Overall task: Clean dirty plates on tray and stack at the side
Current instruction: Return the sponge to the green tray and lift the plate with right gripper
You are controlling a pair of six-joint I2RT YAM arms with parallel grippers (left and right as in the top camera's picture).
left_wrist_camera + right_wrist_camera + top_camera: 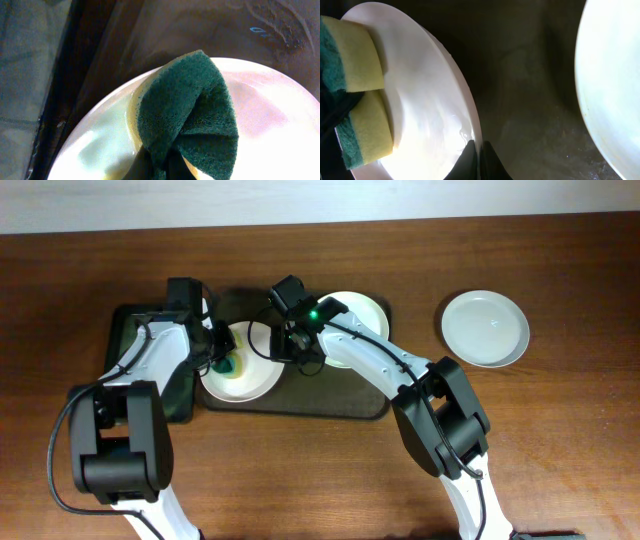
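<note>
Left gripper (160,167) jaws narrow, clamped on folded green-and-yellow scouring sponge (190,115), which is pressed onto round white ceramic plate (240,378) just below the jaws. Right gripper (480,160) jaws nearly closed, pinching that plate's rim on dark rectangular tray (300,398). Second white tray plate (615,75) just beyond right jaws; lone clean white plate (486,328) well apart, further right. Risk: thin rim pinch slips under scrubbing push, plate skids into its neighbour

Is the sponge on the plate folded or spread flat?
Folded: the sponge is bent double on the plate, green side out.
</note>
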